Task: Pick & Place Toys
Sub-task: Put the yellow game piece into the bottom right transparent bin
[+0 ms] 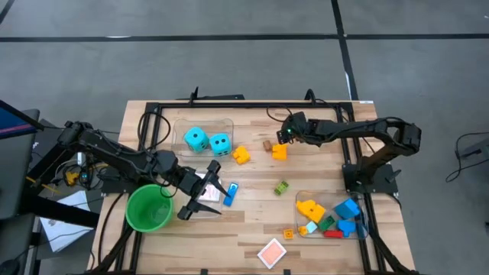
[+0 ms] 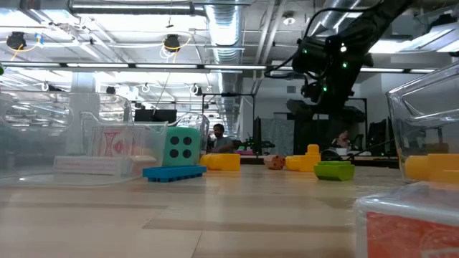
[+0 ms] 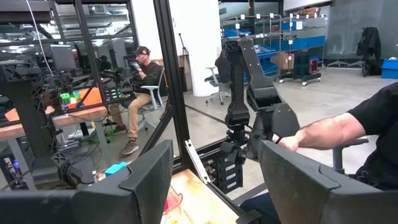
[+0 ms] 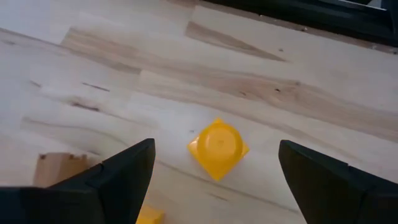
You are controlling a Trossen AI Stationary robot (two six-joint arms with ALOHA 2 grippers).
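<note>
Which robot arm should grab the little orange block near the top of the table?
Probably the right. The right gripper hangs open just above the orange brick, while the left gripper, also open, sits beside the green cup.

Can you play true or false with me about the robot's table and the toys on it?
1. Both cyan dice sit together in a clear bin. True.
2. The right gripper is squeezing a red brick. False: its fingers are spread wide and hold nothing, and it hovers over a yellow brick.
3. The green cup is beside the left gripper. True.
4. The playing card near the table's front edge is inside a bin. False: it lies on the bare wood.
5. The left gripper is open. True.
6. The green brick is in the bin with the blue bricks. False: it lies alone on the table.
</note>
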